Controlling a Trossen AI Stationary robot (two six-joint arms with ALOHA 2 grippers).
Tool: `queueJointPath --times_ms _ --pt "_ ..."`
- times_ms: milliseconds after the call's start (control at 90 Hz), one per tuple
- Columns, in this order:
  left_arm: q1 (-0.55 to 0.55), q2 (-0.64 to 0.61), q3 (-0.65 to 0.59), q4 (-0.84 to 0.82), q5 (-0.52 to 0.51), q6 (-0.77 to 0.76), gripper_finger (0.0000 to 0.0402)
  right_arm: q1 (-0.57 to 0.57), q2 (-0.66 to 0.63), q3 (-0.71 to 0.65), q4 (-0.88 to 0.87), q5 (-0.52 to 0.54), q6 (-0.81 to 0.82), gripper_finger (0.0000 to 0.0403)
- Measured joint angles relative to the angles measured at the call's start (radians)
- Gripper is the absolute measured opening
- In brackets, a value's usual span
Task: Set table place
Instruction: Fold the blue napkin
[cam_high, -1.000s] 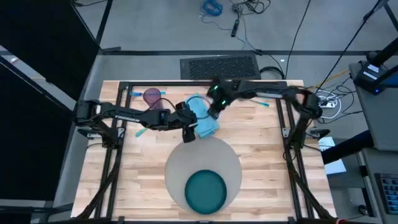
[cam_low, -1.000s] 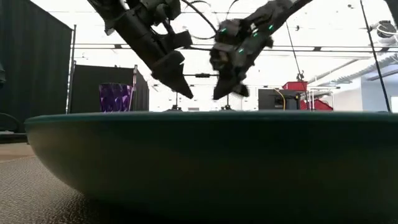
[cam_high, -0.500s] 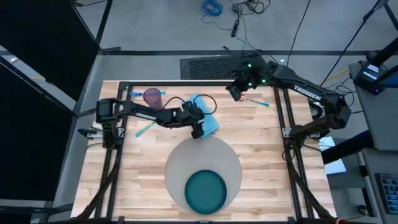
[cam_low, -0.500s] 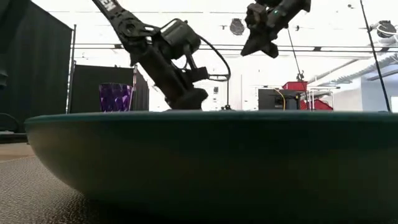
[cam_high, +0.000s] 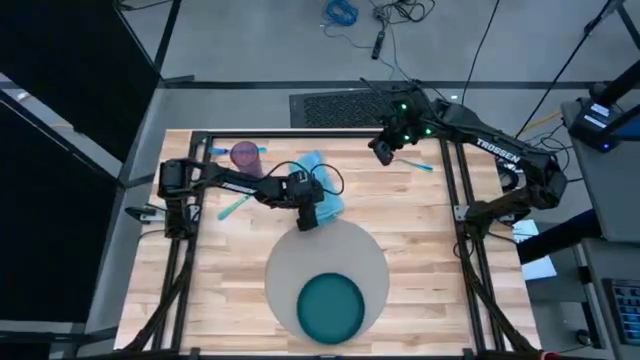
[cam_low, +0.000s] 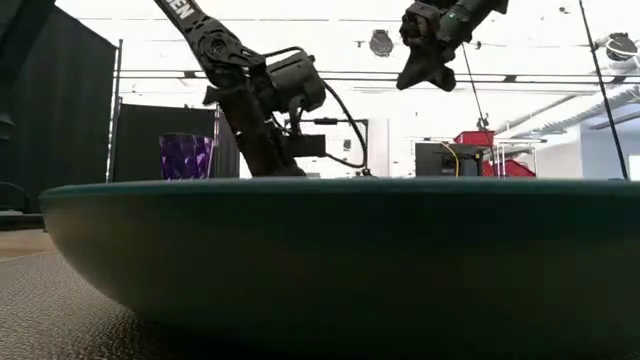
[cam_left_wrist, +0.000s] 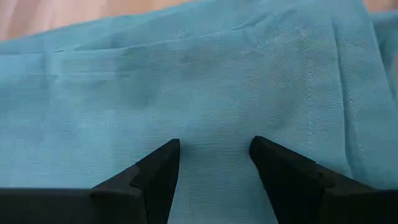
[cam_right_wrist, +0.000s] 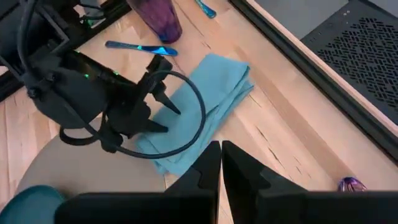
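The light blue napkin (cam_high: 330, 190) lies flat on the table (cam_high: 430, 250), just beyond the far rim of the round grey placemat (cam_high: 290, 262). The dark teal plate (cam_high: 332, 307) rests on the placemat's near part. My left gripper (cam_high: 308, 210) is open and points down at the napkin (cam_left_wrist: 199, 81), with one fingertip on either side of a strip of the cloth. My right gripper (cam_high: 382, 150) hangs shut, high above the table's far right part, and holds nothing (cam_right_wrist: 221, 149). My left gripper (cam_left_wrist: 214, 152) stands open over the napkin's middle, coming at it from above. Its two fingertips (cam_left_wrist: 166, 155) are right at the cloth's surface. I cannot tell whether they touch it.
A purple cup (cam_high: 245, 155) stands at the far left. Teal utensils lie left of the napkin (cam_high: 232, 207) and at the far right (cam_high: 420, 165). Black frame rails (cam_high: 455, 200) run along both sides. In the low view the plate (cam_low: 320, 260) hides the table top.
My right gripper has risen from beside the napkin and gone toward the table's far right corner, then held still. My left gripper has come down onto the napkin, shifting slightly along it. The napkin has shifted slightly to the left.
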Motion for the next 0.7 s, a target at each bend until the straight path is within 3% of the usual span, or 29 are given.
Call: queueJointPath --times_ms 422,544,700 --pt "-0.143 -0.165 -0.007 -0.323 -0.002 -0.053 0.0198 0.0 0.0 0.0 -0.013 0.0 -0.031 0.0" --pt "-0.163 -0.23 -0.007 -0.258 -0.046 -0.079 0.0198 0.0 0.0 0.0 -0.012 0.0 -0.047 0.0" --pt "-0.113 -0.208 -0.005 -0.166 -0.042 -0.098 0.0198 0.0 0.0 0.0 -0.009 0.0 -0.048 0.0"
